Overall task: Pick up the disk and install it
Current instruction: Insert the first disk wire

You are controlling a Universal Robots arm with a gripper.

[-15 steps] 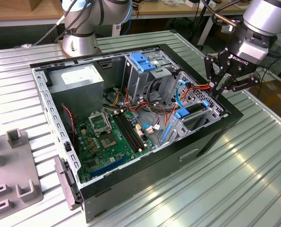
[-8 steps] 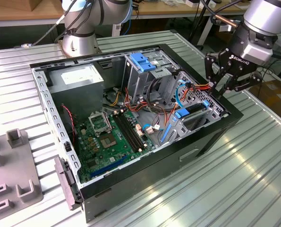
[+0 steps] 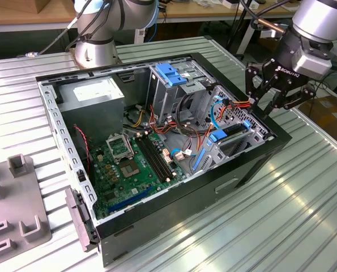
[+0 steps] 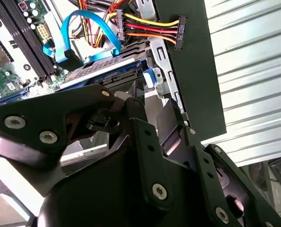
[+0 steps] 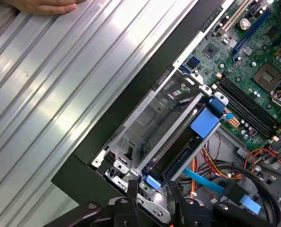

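The disk [image 3: 231, 134] lies slanted in the bay at the corner of the open computer case [image 3: 157, 221] on the exterior view's right, with its blue bracket along its edges. My gripper [image 3: 265, 107] hangs just above that end of the bay, by the case wall. In the first wrist view the disk [image 5: 180, 146] runs away from my gripper [image 5: 153, 190], and the small blue end tab [image 5: 152, 181] shows in the gap between my spread fingers [image 5: 133, 189]. The second wrist view has the disk [image 4: 107, 71] beyond my gripper [image 4: 140, 106], which is open and holds nothing.
Inside the case are the green motherboard [image 3: 128, 164], a grey box with a white label [image 3: 92, 93], a metal cage with a blue handle [image 3: 171, 73], and loose coloured cables [image 4: 145, 26]. A hand [image 5: 46, 5] rests on the ribbed metal table [image 3: 304, 209]. A grey fixture [image 3: 15, 215] stands at the exterior view's left.
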